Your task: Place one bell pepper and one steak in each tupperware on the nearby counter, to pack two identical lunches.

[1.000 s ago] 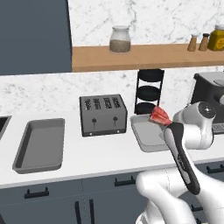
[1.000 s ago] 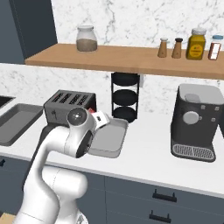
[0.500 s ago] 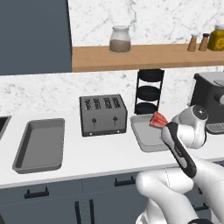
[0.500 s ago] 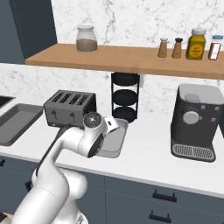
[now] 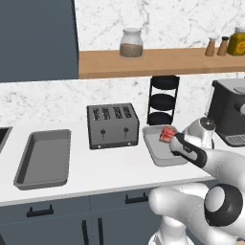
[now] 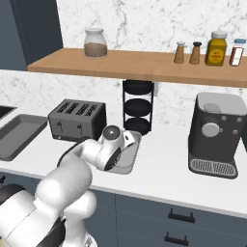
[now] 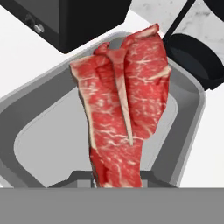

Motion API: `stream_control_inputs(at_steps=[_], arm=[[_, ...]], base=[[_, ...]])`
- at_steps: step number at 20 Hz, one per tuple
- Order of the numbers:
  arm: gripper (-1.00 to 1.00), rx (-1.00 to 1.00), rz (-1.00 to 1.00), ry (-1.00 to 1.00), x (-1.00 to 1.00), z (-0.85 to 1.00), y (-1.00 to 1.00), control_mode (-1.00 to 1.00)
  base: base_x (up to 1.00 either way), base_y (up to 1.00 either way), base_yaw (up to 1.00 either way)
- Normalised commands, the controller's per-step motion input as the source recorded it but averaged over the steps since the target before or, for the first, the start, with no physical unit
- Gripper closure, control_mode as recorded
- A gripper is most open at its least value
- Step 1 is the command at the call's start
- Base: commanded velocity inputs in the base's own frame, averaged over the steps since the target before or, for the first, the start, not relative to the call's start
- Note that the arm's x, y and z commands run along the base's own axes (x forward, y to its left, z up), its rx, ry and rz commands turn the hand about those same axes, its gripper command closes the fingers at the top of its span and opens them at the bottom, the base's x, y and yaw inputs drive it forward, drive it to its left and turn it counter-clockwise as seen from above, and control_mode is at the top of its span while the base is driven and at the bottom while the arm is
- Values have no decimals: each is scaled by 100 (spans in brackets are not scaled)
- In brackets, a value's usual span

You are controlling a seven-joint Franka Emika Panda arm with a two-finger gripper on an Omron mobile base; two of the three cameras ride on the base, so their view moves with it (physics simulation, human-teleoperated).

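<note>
Steak: a flat slab of raw pink-red meat with pale streaks (image 7: 124, 109) is hanging over the right-hand shallow grey rectangular tupperware (image 5: 154, 143); in the left base view it is showing as a small red piece (image 5: 167, 133) above that tray's back part.
Pincer: the dark two-finger pincer (image 7: 116, 180) is clamping narrowly on the near end of the steak, with the meat rising from between its fingertips in the hand view.
Right tupperware: it is sitting on the long white surface (image 5: 110, 167) between the dark four-slot toaster (image 5: 113, 125) and the black coffee machine (image 5: 229, 112), just in front of the black three-tier round rack (image 5: 163, 100); its floor is showing bare grey around the steak in the hand view.
Left tupperware: a second grey tray (image 5: 44, 158) is lying toward the left end of the surface, left of the toaster and well apart from the first.
Wall shelf: a brown wooden shelf (image 6: 144, 65) is carrying a glass jar (image 6: 95, 43) and small bottles (image 6: 207, 48).
</note>
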Motion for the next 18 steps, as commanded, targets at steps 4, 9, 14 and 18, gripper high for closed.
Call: stream_control_inputs(at_steps=[4, 9, 14, 18], arm=[[100, 0, 3, 8, 42, -18, -12, -100], [100, 0, 3, 11, 41, -7, -14, -100], [100, 0, 3, 6, 23, -8, -4, -100], [100, 0, 3, 3, 21, -21, 0, -100]], base=[[0, 0, 0], [0, 0, 0], [0, 0, 0], [0, 0, 0]])
